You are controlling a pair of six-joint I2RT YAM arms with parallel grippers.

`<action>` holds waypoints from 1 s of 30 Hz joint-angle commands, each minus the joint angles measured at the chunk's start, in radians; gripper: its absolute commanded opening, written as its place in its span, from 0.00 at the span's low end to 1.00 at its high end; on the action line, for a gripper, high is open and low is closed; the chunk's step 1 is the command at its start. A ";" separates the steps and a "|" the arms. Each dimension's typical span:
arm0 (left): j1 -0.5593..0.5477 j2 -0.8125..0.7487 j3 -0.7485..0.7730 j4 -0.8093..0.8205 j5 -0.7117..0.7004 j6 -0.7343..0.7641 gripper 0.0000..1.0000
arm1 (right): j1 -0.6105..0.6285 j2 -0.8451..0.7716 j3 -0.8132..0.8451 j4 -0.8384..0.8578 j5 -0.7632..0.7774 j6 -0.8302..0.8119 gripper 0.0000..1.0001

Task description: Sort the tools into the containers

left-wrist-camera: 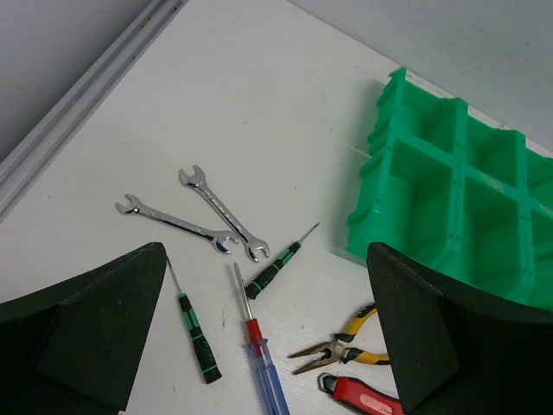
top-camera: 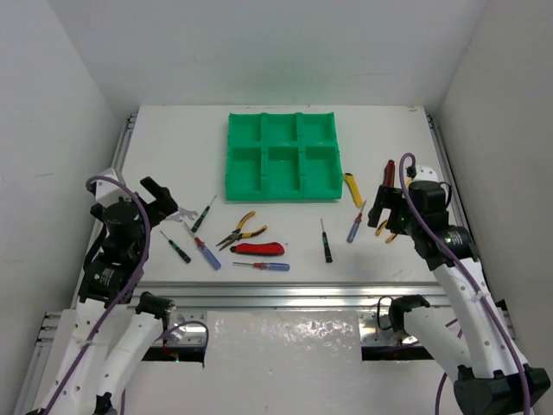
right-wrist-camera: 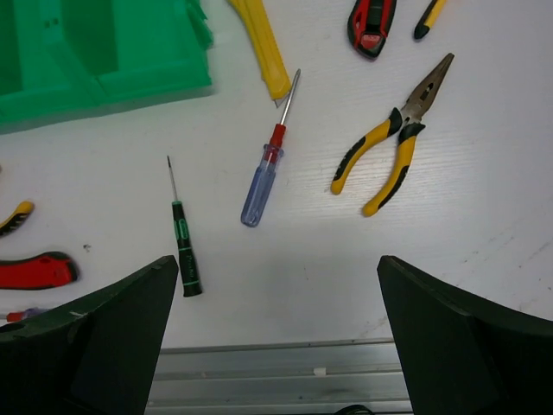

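The green tray [top-camera: 281, 156] lies at the table's far middle, and its compartments look empty. My left gripper [top-camera: 160, 203] is open and empty above two silver wrenches [left-wrist-camera: 220, 212], green-handled screwdrivers [left-wrist-camera: 275, 268], a blue screwdriver [left-wrist-camera: 263, 363], yellow pliers [left-wrist-camera: 346, 346] and a red knife [left-wrist-camera: 363, 398]. My right gripper [top-camera: 384, 212] is open and empty above a blue screwdriver [right-wrist-camera: 266, 177], a green-handled screwdriver [right-wrist-camera: 184, 246], yellow pliers [right-wrist-camera: 393, 143], a yellow knife [right-wrist-camera: 259, 43] and a red knife [right-wrist-camera: 373, 22].
A metal rail [top-camera: 276, 298] runs along the table's near edge. White walls close in the left, right and far sides. Another blue-and-red screwdriver [top-camera: 262, 266] lies near the front middle.
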 commanded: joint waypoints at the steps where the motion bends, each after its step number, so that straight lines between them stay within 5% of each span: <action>1: -0.013 -0.012 -0.011 0.041 0.007 -0.003 1.00 | 0.005 0.018 0.011 0.028 0.006 0.017 0.99; 9: -0.017 -0.002 -0.016 0.044 0.033 0.000 1.00 | 0.005 0.054 -0.098 0.186 -0.075 0.137 0.99; 18: -0.028 0.022 -0.022 0.056 0.064 0.013 1.00 | 0.008 0.422 -0.043 0.216 0.081 0.226 0.99; 22: -0.029 0.038 -0.025 0.062 0.079 0.019 1.00 | 0.028 0.588 -0.006 0.258 0.101 0.233 0.92; 30: -0.031 0.056 -0.027 0.068 0.097 0.025 1.00 | 0.059 0.838 0.014 0.370 0.051 0.244 0.60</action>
